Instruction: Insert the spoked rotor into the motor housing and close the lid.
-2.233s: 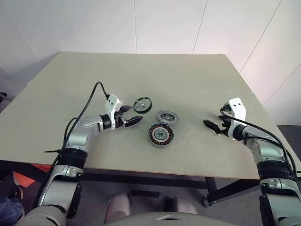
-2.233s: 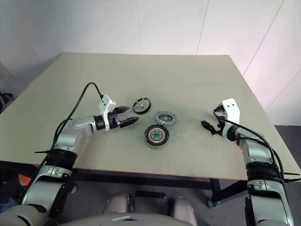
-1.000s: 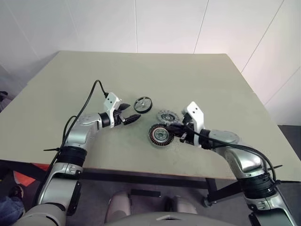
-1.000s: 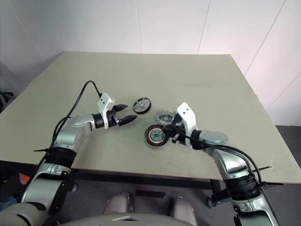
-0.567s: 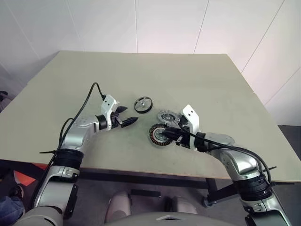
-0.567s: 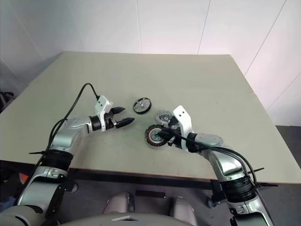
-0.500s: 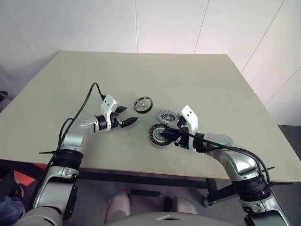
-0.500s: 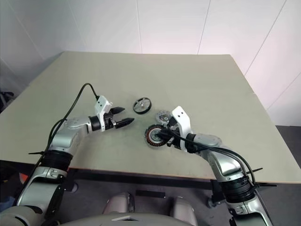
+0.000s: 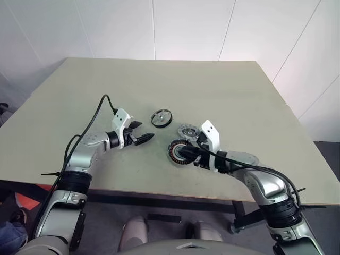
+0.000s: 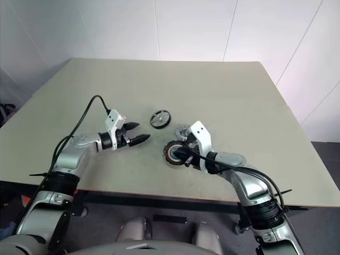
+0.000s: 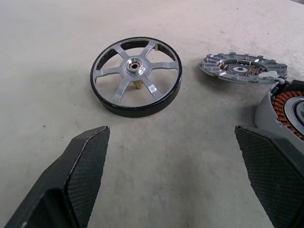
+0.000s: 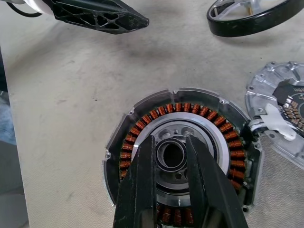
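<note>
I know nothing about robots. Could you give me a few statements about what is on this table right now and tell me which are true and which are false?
1. The small round wheel with a thick black rim and pale spokes already sits inside the large round housing with coppery windings. False: it lies on the beige table, apart from the housing.
2. The left tool stands open and empty. True.
3. The flat grey slotted disc covers the housing. False: it lies beside it on the table.
4. The right tool is over the housing's centre, its black fingers either side of the middle ring. True.
5. The left tool grips the black-rimmed wheel. False: the wheel lies ahead of it, untouched.
</note>
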Controlling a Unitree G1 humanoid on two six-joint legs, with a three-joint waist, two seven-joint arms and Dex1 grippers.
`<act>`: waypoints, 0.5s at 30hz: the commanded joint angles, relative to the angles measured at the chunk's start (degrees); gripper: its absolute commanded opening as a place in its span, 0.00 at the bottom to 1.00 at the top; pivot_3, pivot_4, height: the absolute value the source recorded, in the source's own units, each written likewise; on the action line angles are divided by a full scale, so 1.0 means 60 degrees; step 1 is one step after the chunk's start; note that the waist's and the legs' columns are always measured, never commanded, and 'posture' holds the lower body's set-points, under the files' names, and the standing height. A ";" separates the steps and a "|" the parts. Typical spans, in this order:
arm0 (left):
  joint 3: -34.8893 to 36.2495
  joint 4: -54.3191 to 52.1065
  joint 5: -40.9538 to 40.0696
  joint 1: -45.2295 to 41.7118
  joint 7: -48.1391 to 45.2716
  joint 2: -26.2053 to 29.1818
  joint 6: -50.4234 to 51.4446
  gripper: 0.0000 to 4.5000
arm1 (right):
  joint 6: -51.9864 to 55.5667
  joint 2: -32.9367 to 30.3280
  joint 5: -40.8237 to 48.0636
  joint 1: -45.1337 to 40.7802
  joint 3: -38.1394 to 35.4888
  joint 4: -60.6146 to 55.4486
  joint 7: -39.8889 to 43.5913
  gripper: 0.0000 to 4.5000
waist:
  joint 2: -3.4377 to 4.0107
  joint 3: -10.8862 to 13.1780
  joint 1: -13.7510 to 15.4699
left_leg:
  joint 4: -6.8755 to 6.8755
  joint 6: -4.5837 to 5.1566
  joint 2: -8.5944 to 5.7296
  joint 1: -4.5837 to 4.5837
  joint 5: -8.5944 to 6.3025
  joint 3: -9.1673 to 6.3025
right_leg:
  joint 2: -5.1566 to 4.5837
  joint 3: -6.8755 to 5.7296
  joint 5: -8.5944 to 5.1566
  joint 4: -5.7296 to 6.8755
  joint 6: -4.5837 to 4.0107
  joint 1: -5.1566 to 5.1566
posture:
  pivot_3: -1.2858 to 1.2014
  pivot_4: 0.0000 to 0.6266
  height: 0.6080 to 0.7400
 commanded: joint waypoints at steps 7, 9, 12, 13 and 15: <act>0.0233 -0.0254 -0.0096 -0.0071 0.0110 0.0088 -0.0126 1.00 | -0.0593 -0.0207 -0.0149 -0.0234 -0.0075 -0.0365 0.0082 0.65 | 0.0000 0.0000 0.0000 | 0.0000 0.0000 -0.0001 0.0000 0.0000 0.0000 | 0.0000 0.0000 0.0000 0.0000 0.0000 0.0000 | 0.52 0.00 1.00; 0.0230 -0.0209 -0.0092 -0.0078 0.0127 0.0060 -0.0163 1.00 | -0.0672 -0.0305 -0.0110 -0.0290 -0.0174 -0.0501 0.0136 0.65 | 0.0000 0.0000 0.0001 | 0.0000 0.0000 -0.0001 -0.0001 0.0000 0.0000 | 0.0000 0.0000 0.0000 0.0000 0.0000 0.0001 | 0.52 0.00 1.00; 0.0215 -0.0140 -0.0076 -0.0102 0.0148 0.0016 -0.0222 1.00 | -0.0708 -0.0402 -0.0047 -0.0333 -0.0187 -0.0597 0.0184 0.65 | 0.0000 0.0000 0.0001 | 0.0000 -0.0001 0.0001 0.0000 0.0000 0.0000 | 0.0001 0.0000 0.0000 0.0000 0.0000 0.0000 | 0.52 0.00 1.00; 0.0212 -0.0122 -0.0072 -0.0113 0.0152 0.0005 -0.0240 1.00 | -0.0720 -0.0422 -0.0061 -0.0343 -0.0175 -0.0593 0.0183 0.65 | 0.0000 0.0000 0.0000 | 0.0000 -0.0001 0.0001 0.0000 0.0001 0.0000 | 0.0000 0.0000 0.0000 0.0000 0.0000 -0.0001 | 0.52 0.00 1.00; 0.0216 -0.0097 -0.0078 -0.0131 0.0152 -0.0007 -0.0261 1.00 | -0.0842 -0.0500 -0.0144 -0.0352 -0.0135 -0.0578 0.0210 0.65 | 0.0000 0.0000 0.0000 | 0.0000 0.0000 0.0000 -0.0001 0.0000 0.0000 | 0.0001 0.0000 0.0000 0.0000 -0.0001 0.0000 | 0.52 0.00 1.00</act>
